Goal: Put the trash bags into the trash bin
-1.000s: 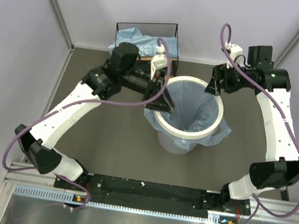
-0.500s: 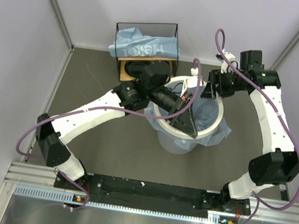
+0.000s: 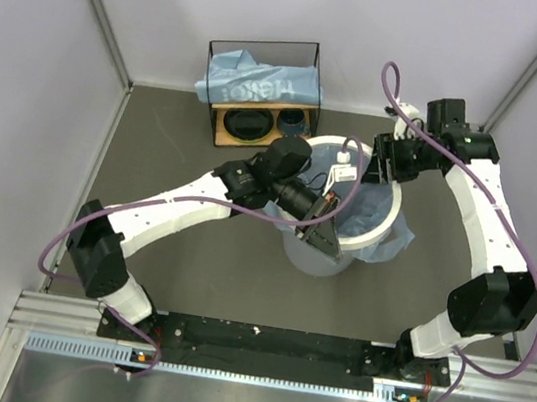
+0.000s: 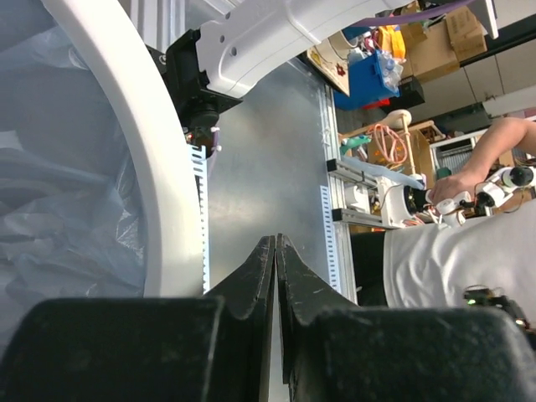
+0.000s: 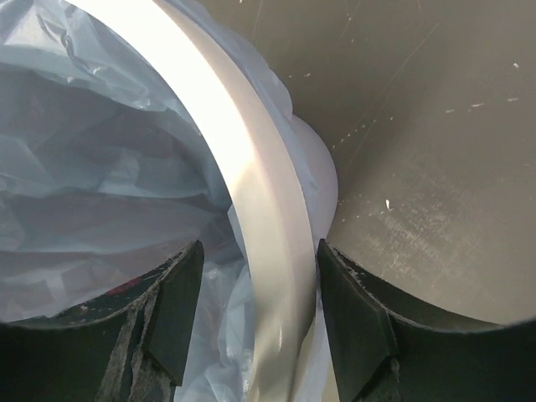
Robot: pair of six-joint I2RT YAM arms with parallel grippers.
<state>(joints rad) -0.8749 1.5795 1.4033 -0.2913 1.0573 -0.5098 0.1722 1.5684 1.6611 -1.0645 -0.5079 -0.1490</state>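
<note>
The trash bin [image 3: 376,229] stands mid-table, its white ring rim on top and a light-blue trash bag [image 3: 367,208] lining it, with film spilling over the right side [image 3: 396,242]. My left gripper [image 3: 326,240] reaches across the bin to its near rim and is shut and empty. In the left wrist view its fingertips [image 4: 275,240] meet beside the rim [image 4: 142,167] and bag film [image 4: 50,209]. My right gripper [image 3: 379,169] is open at the far right rim. In the right wrist view [image 5: 260,285] its jaws straddle the ring [image 5: 268,209] without closing, with the bag [image 5: 100,167] inside.
A black-wire-framed wooden shelf [image 3: 221,128] stands behind the bin at the back wall. Another light-blue bag with white lettering [image 3: 261,84] lies on top of it, and dark bowls [image 3: 245,124] and a cup [image 3: 294,121] sit inside. Walls close in on both sides.
My left arm has swung from the bin's far-left rim across the opening to its near side, gripper shut. My right gripper has moved left and down onto the far right rim.
</note>
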